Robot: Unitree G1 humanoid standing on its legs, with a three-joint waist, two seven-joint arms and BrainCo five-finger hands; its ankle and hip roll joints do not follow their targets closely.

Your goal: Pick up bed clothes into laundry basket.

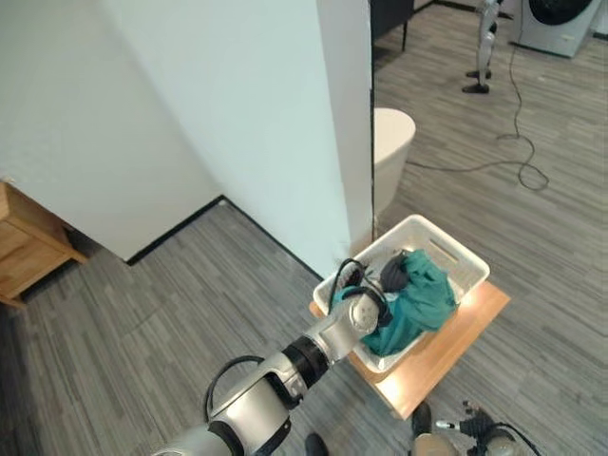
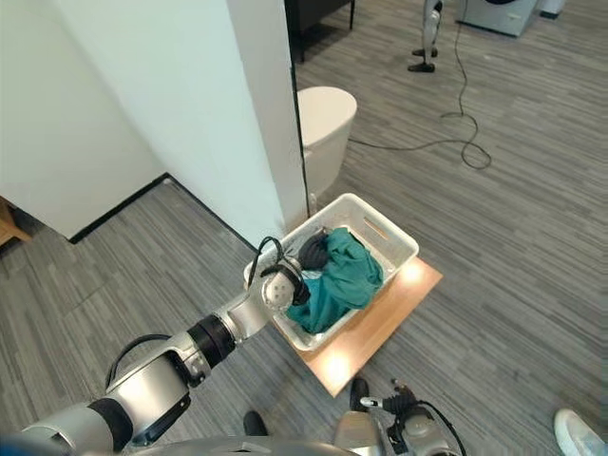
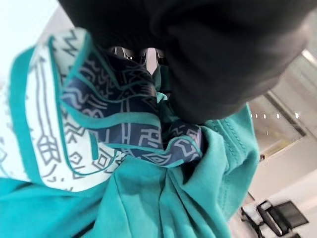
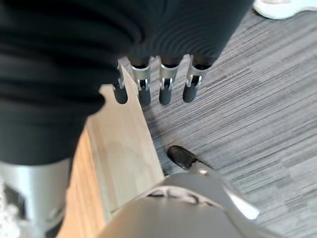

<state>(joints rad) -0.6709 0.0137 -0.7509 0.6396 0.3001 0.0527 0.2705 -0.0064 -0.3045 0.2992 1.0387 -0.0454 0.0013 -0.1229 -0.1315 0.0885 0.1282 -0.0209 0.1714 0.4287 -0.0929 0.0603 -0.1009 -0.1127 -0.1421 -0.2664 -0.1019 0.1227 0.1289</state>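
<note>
A white laundry basket [image 1: 446, 242] stands on a low wooden table [image 1: 470, 323] by the wall corner. Teal clothes [image 1: 418, 299] lie heaped inside it. My left hand [image 1: 392, 275] reaches over the basket from its near left side and holds up some of the clothes. In the left wrist view its dark cover presses against the teal cloth [image 3: 163, 208] and a patterned white, navy and teal cloth [image 3: 74, 134], which hide the fingers. My right hand [image 4: 167, 82] hangs low beside the table edge [image 4: 124, 148], fingers straight and holding nothing.
A white wall corner [image 1: 332, 142] rises just behind the basket, with a white round bin [image 1: 391, 142] beyond it. Wooden furniture [image 1: 28, 247] stands at the far left. A cable [image 1: 522, 161] trails over the grey floor. A person's white shoe [image 2: 579, 427] shows lower right.
</note>
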